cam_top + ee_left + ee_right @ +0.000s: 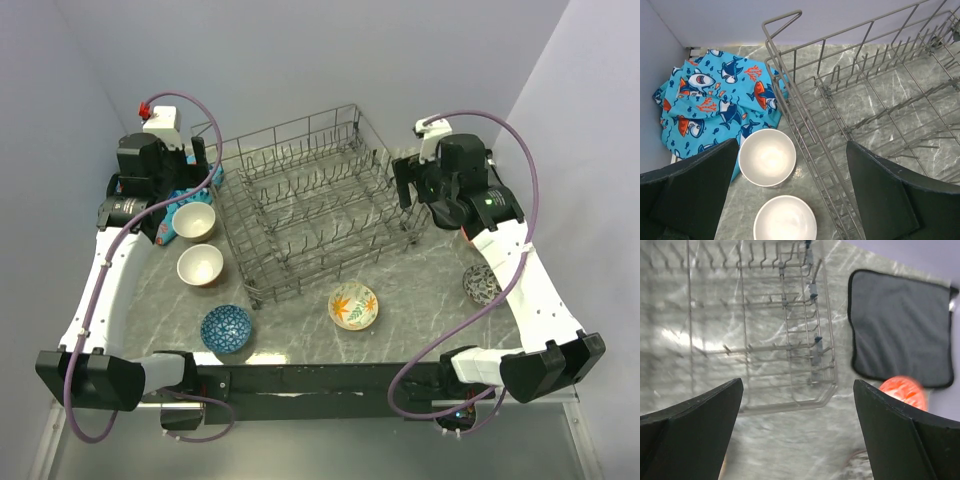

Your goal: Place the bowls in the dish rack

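Both claws gape wide and hold nothing. The left gripper (792, 144) hangs over the cream bowls (767, 156) at nine o'clock of the dish rack (310, 200), the right gripper (797, 382) at three. The blue bowl (227, 328) sits at seven, the leaf bowl (353, 305) at six, the speckled bowl (481, 285) at four. All rest mouth-up, round, without a long axis. Glazed ceramic is likely stiff, slick and chippable, so pinching across a rim seems best.

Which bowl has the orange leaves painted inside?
The bowl with orange leaves, just in front of the dish rack. The blue bowl sits to its left; no other bowl shows leaves.
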